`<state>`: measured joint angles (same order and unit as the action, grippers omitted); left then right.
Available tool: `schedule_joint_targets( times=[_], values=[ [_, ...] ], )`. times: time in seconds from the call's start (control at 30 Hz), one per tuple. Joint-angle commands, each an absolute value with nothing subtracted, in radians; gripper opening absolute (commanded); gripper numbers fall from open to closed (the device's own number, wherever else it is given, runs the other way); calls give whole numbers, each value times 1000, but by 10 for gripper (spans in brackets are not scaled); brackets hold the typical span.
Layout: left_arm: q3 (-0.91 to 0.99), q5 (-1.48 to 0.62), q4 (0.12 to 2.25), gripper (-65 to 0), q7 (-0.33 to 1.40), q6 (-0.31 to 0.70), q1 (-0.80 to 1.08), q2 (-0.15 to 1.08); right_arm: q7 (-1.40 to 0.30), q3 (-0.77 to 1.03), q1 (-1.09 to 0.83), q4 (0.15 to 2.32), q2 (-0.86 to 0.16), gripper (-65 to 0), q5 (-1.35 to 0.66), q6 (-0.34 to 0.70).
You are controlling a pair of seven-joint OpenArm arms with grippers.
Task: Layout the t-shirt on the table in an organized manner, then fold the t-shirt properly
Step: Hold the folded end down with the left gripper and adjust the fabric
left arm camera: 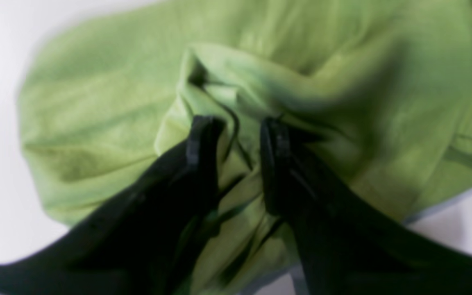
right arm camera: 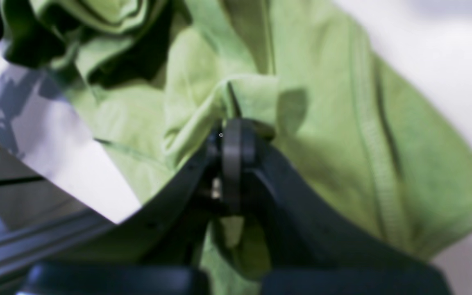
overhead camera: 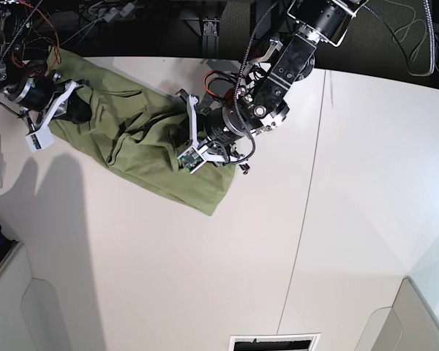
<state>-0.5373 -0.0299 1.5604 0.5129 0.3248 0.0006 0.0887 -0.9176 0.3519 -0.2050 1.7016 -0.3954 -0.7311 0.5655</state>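
The olive-green t-shirt [overhead camera: 143, 150] lies crumpled in a long band on the white table [overhead camera: 168, 278], near its back left. My left gripper [overhead camera: 190, 144] is over the shirt's right end. In the left wrist view, the left gripper [left arm camera: 238, 123] has a thick bunch of the t-shirt [left arm camera: 109, 106] squeezed between its two black fingers. My right gripper [overhead camera: 72, 104] is at the shirt's left end. In the right wrist view, the right gripper [right arm camera: 232, 127] is pinched shut on a fold of the t-shirt [right arm camera: 342, 135], beside a stitched hem.
A thin dark seam [overhead camera: 307, 197] runs across the table to the right of the left arm. Cables and dark gear [overhead camera: 168, 22] lie beyond the back edge. A slotted opening [overhead camera: 274, 342] sits at the front edge, and grey panels [overhead camera: 14, 307] stand at the front corners.
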Motion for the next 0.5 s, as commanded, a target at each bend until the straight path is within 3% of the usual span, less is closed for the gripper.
schedule_joint_targets(
  times=[0.0, 0.17, 0.3, 0.47],
  values=[
    [-537, -32, 1569, -461, 503, 326, -11, 84, -886, 383, -194, 1747, -413, -650, -751, 576],
    [-536, -32, 1562, -461, 511, 326, -11, 86, -957, 494, -195, 1874, -413, -650, -770, 569],
    [-536, -32, 1562, -461, 522, 339, -11, 86, -1034, 596, -201, 1874, -413, -435, -767, 561],
    [-535, -33, 1562, -461, 535, 371, -10, 86, -1048, 697, -289, 1842, -433, -321, -787, 560]
  ],
)
